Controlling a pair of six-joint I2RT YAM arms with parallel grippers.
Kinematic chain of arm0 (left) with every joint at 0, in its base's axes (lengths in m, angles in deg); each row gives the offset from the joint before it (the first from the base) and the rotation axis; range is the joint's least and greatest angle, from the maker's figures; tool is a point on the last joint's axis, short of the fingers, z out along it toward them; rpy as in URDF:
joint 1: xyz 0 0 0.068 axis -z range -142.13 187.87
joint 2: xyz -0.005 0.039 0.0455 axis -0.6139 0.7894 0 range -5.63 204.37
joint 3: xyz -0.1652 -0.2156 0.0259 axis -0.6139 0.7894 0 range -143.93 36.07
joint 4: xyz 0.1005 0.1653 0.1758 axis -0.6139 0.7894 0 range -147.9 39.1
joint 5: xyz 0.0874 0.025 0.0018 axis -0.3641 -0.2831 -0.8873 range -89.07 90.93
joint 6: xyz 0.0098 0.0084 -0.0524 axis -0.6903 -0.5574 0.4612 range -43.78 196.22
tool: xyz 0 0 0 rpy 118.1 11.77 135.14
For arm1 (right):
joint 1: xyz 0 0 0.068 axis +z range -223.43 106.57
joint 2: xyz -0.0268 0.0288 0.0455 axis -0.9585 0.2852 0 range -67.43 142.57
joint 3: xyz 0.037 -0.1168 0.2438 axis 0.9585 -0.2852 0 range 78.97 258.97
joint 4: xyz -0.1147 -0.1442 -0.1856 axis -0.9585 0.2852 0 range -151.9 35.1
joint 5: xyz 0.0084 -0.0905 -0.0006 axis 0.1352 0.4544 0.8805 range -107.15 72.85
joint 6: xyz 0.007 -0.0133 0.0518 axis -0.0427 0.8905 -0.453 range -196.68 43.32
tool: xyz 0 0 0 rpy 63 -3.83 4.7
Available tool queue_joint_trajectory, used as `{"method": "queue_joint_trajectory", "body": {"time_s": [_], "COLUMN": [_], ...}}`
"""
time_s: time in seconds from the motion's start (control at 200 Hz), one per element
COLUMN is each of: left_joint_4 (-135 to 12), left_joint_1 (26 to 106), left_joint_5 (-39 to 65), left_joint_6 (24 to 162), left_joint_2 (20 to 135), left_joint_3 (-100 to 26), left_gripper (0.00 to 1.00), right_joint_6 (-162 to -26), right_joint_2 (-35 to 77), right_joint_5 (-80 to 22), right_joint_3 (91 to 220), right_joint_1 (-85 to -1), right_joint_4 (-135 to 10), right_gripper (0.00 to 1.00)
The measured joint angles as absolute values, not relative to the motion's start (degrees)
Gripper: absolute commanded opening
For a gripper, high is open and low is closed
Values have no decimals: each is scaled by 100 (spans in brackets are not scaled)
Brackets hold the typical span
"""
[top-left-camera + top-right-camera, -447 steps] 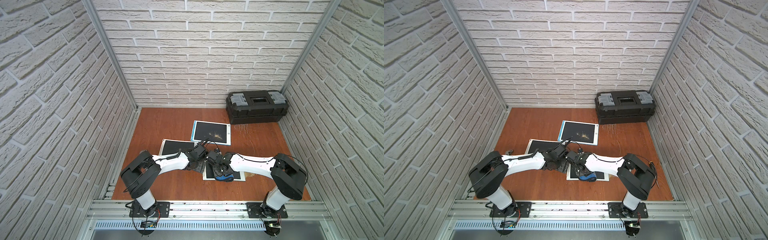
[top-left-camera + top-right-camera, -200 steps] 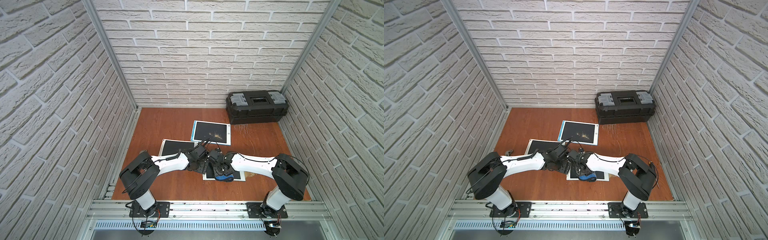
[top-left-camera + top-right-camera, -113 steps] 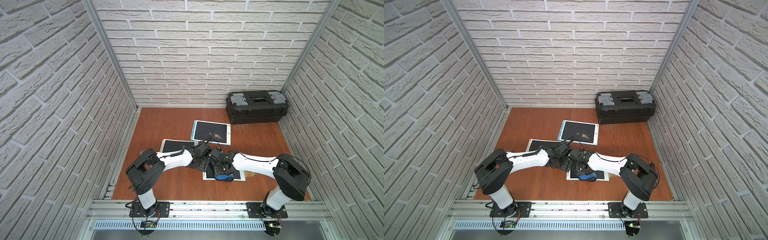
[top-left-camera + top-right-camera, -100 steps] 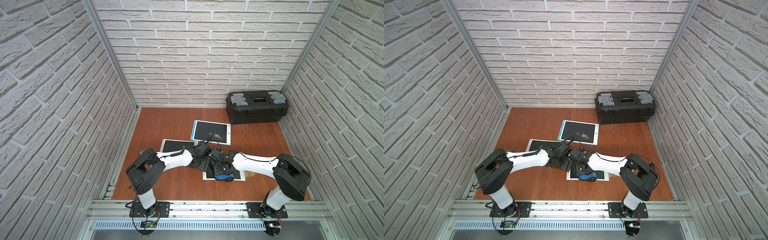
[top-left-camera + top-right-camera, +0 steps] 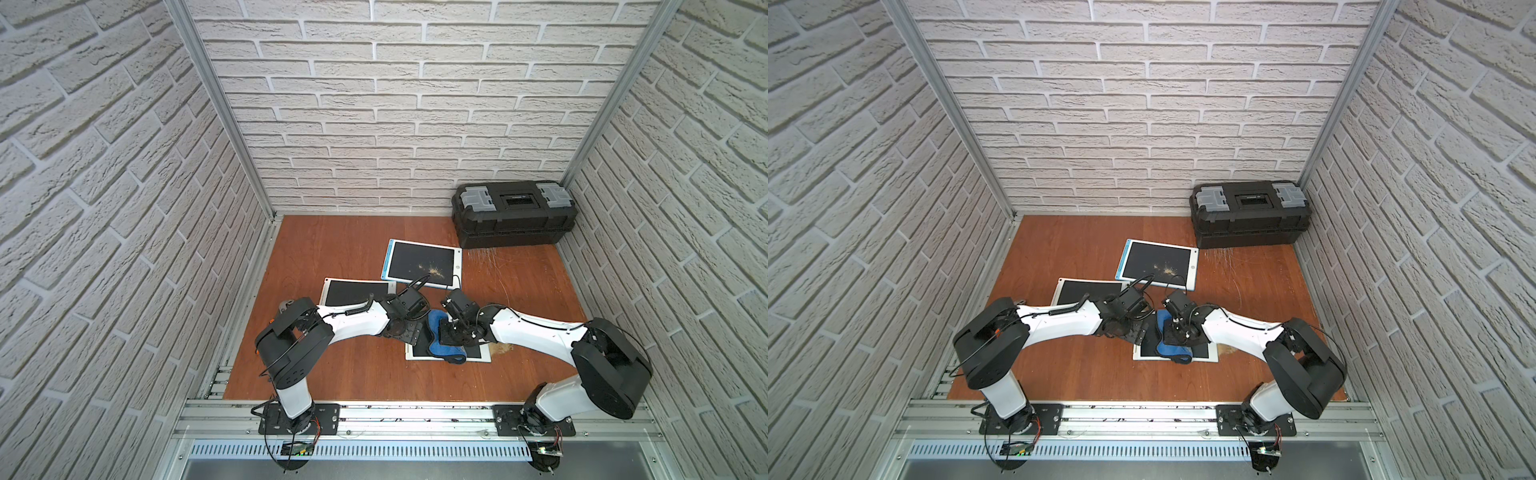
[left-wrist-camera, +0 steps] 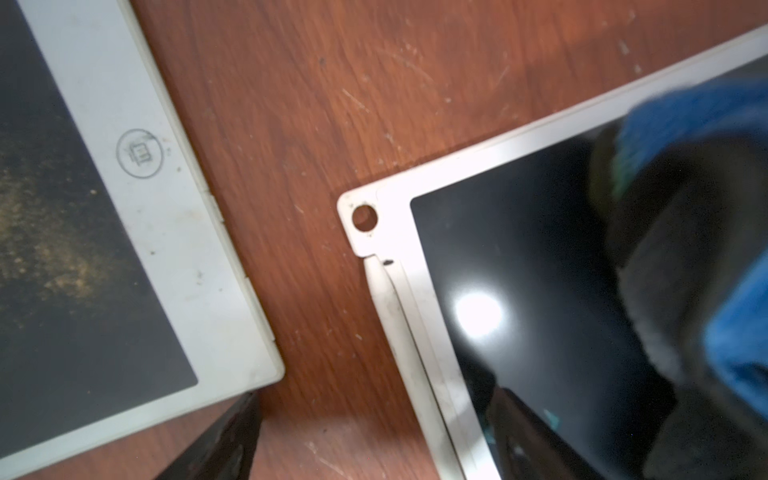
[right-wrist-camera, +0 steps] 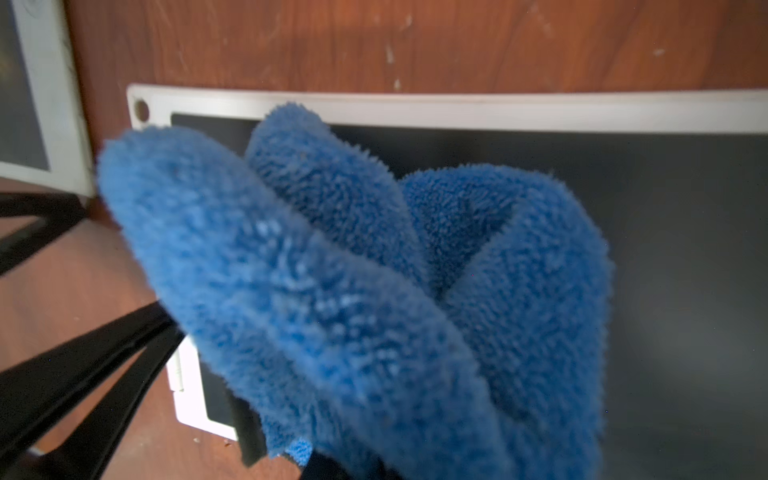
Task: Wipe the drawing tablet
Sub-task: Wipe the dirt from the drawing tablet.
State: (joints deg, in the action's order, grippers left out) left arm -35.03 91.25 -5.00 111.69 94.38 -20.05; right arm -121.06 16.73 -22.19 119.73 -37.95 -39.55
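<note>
The drawing tablet point(image 5: 478, 358), white-framed with a black screen, lies flat near the table's front middle. A blue cloth point(image 5: 440, 347) rests bunched on its left half, and my right gripper point(image 5: 451, 336) is shut on it from above. In the right wrist view the cloth point(image 7: 353, 270) fills most of the picture over the tablet's screen point(image 7: 685, 249) and hides the jaws. My left gripper point(image 5: 409, 332) stands open at the tablet's left edge. In the left wrist view one finger point(image 6: 523, 436) lies over the screen and the other finger point(image 6: 220, 444) over the bare wood beside the tablet's frame point(image 6: 399, 299).
A second tablet point(image 5: 357, 293) lies to the left behind my left arm. A third, blue-edged tablet point(image 5: 422, 264) with brown dust on it lies further back. A black toolbox point(image 5: 513, 214) fills the back right corner. Brown dust point(image 5: 500, 347) lies beside the wiped tablet's right edge.
My left arm's elbow has swung to the right and its gripper has shifted slightly along the tablet's left edge. The right gripper and cloth have barely moved.
</note>
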Motion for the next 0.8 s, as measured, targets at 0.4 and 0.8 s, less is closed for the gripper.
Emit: {"method": "queue_joint_trajectory", "body": {"time_s": [0.4,0.8], "left_joint_4": [-3713,-3778], "left_joint_1": [9108,9088], "left_joint_5": [-504,-500], "left_joint_6": [11103,11075], "left_joint_2": [9248,9204], "left_joint_3": [-1765,-1723], "left_gripper": [88,88], "right_joint_6": [-12202,-11656], "right_joint_2": [91,-1422], "right_joint_5": [-883,-649], "right_joint_3": [11531,11785], "right_joint_1": [-5244,-4562], "right_joint_4": [-2230,-1503], "right_gripper": [3,3]}}
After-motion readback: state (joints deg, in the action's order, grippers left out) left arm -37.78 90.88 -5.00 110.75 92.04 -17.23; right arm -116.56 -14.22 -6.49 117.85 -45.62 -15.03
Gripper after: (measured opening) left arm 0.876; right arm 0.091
